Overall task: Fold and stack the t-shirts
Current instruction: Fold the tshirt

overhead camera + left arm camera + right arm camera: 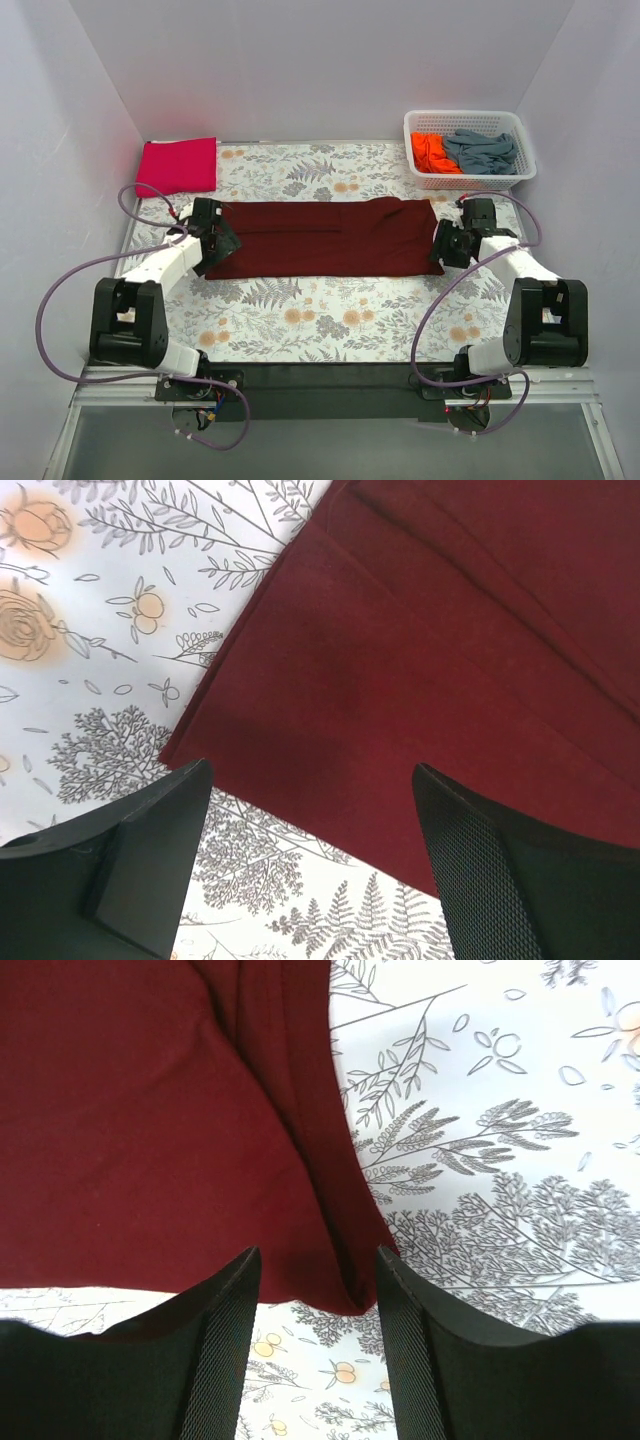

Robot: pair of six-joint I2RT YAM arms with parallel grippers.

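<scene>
Now, four shirts for you: maroon shirt point(325, 238) flat at centre, pink shirt point(178, 165) far-left, orange shirt point(430, 152) and grey-blue shirt point(482, 150) in one basket point(475, 181), overhead only. Wrist views: left gripper point(310, 770) and right gripper point(318, 1260) gape over maroon corners.

Bright, even light from above; faint soft shadows; all 3 views sharp.

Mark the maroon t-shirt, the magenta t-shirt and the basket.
maroon t-shirt point(320, 240), top view, middle of the cloth
magenta t-shirt point(178, 165), top view, centre of the folded cloth
white lattice basket point(475, 181), top view, near wall
</scene>
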